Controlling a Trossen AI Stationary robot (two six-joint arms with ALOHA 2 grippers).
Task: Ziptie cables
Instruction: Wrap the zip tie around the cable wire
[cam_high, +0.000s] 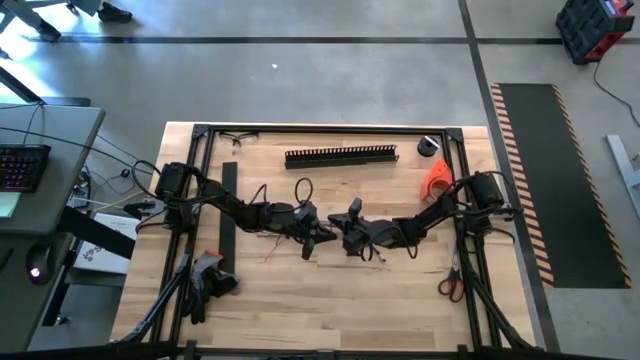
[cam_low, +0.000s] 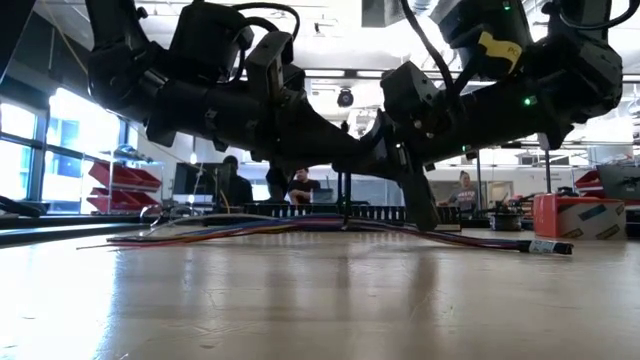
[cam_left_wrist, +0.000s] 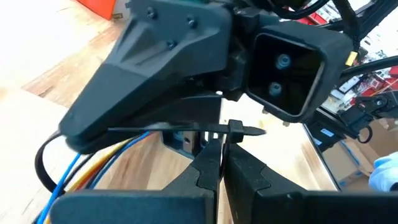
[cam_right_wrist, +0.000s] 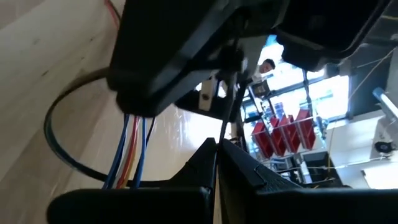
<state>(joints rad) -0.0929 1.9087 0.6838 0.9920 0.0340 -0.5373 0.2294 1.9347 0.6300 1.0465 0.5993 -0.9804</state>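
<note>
The cables (cam_low: 250, 230), a bunch of blue, orange and white wires (cam_left_wrist: 93, 171), lie slack on the wooden table at its middle. A black ziptie (cam_left_wrist: 186, 129) is looped around them (cam_right_wrist: 56, 124). My left gripper (cam_high: 314, 236) and my right gripper (cam_high: 346, 230) meet tip to tip above the bunch, both shut on the ziptie. In each wrist view the other arm's dark hand fills the picture and hides most of the loop. My left gripper pinches the ziptie just beside its small square head (cam_left_wrist: 236, 130) between its two fingertips (cam_left_wrist: 208, 165). The fingers lie across the strap, nearly level, coming from the table's left. The strap runs upright, clear of the table. My right gripper pinches the ziptie's thin free tail (cam_right_wrist: 225, 127) between its two fingertips (cam_right_wrist: 205, 158), coming nearly level from the table's right. The tail runs straight away from the fingers toward the left hand. The loop beyond it hangs around the wires.
A long black slotted strip (cam_high: 340, 156) lies near the far edge, and another black strip (cam_high: 229, 205) at the left. An orange tool (cam_high: 437, 178) and scissors (cam_high: 450, 287) lie at the right. People sit in the room beyond (cam_low: 300, 185).
</note>
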